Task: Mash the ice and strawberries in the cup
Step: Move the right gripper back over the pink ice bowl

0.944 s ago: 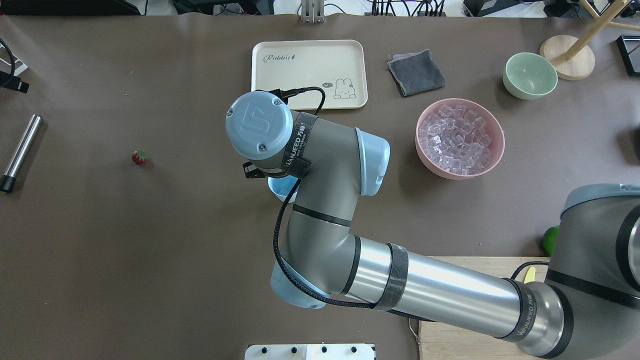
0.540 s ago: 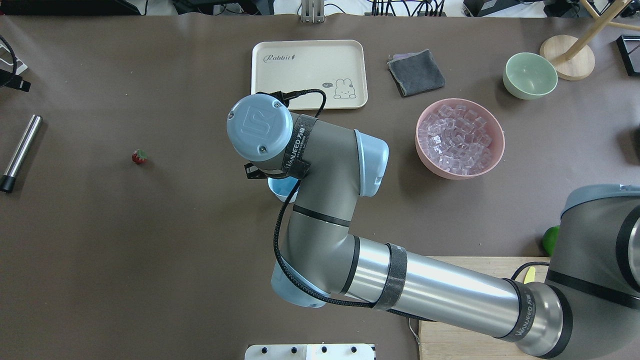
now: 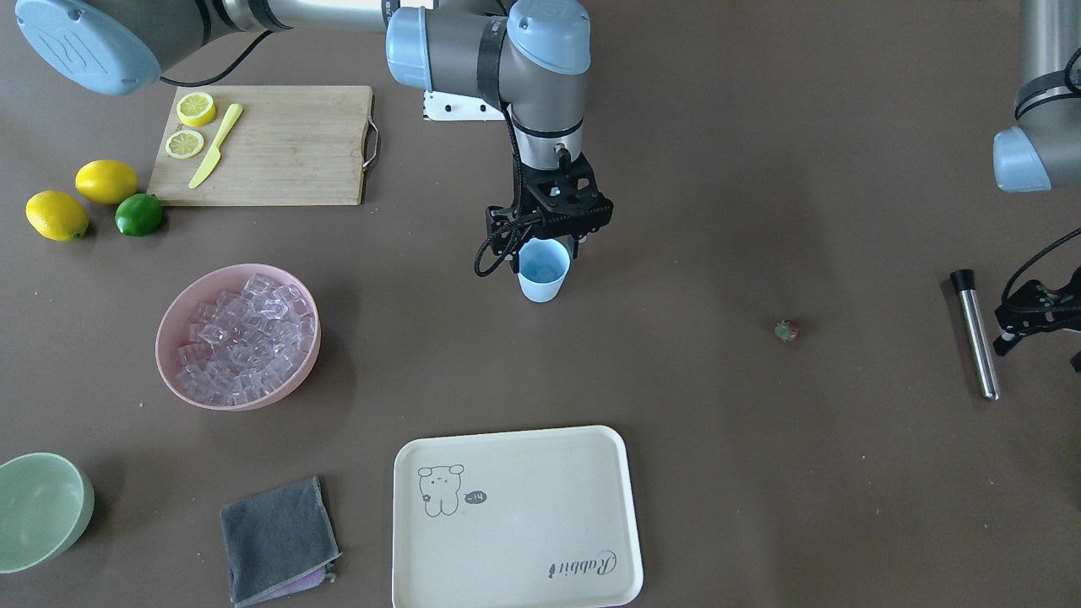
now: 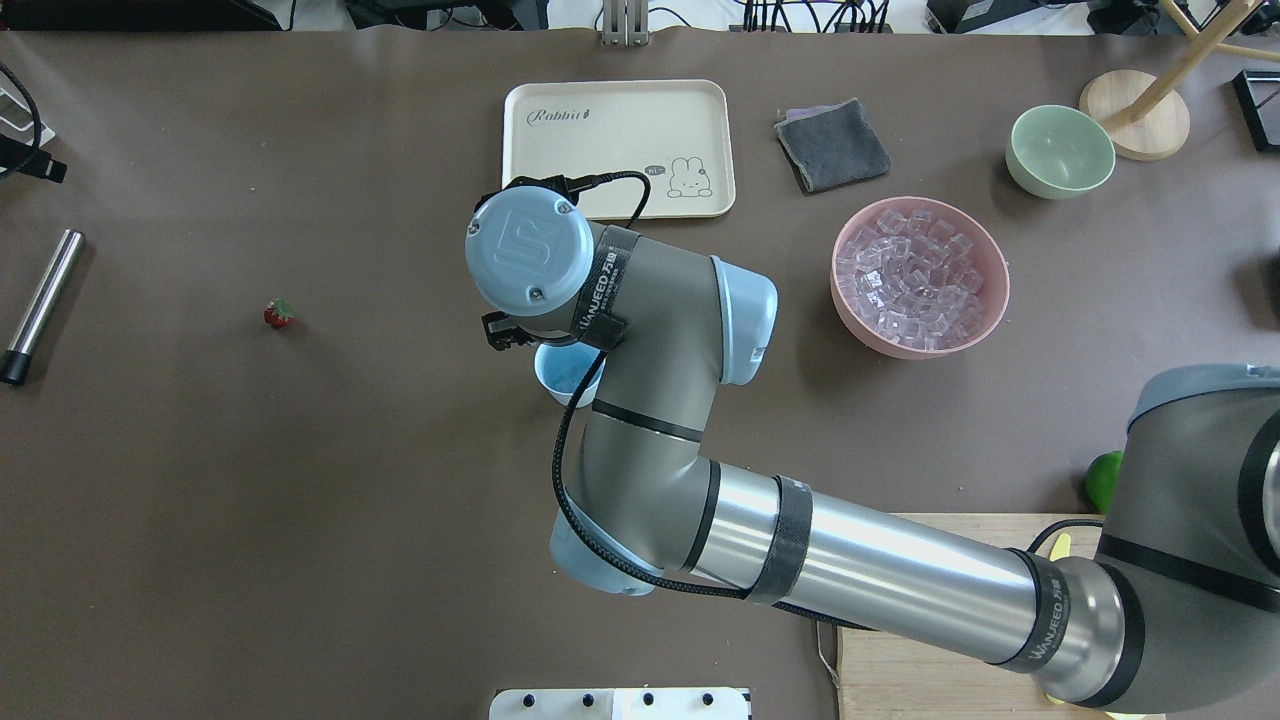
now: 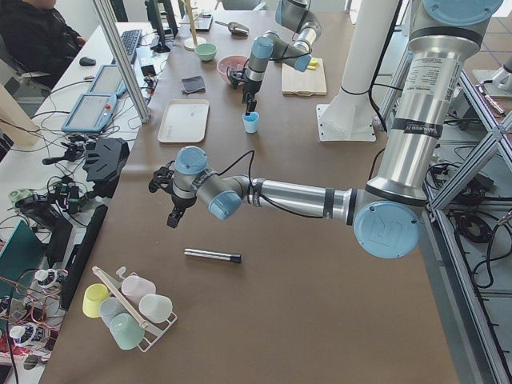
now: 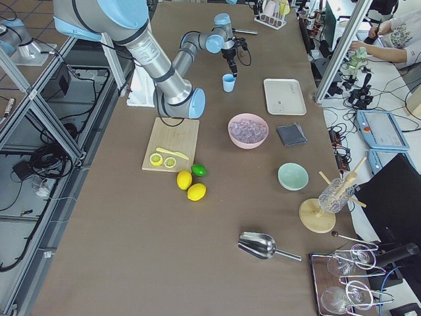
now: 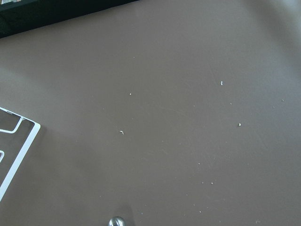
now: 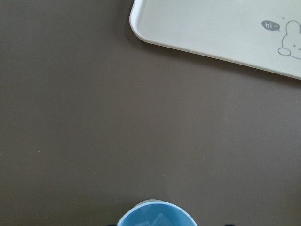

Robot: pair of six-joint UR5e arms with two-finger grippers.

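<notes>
Right claw (image 3: pixel 547 245), spread wide, hovers over the cup (image 3: pixel 543 272) at the middle of the surface (image 3: pixel 760 169) — one ice cube (image 8: pixel 160 220) seemingly inside — while the strawberry (image 3: pixel 786 330) lies well apart; adding it and mashing remain outstanding.

Two lemons (image 3: pixel 106 181), one lime (image 3: pixel 139 214), two bowls (image 3: pixel 38 507), one cup (image 3: pixel 543 283).

Right pincer (image 3: pixel 545 250) downward, spread wide.
</notes>
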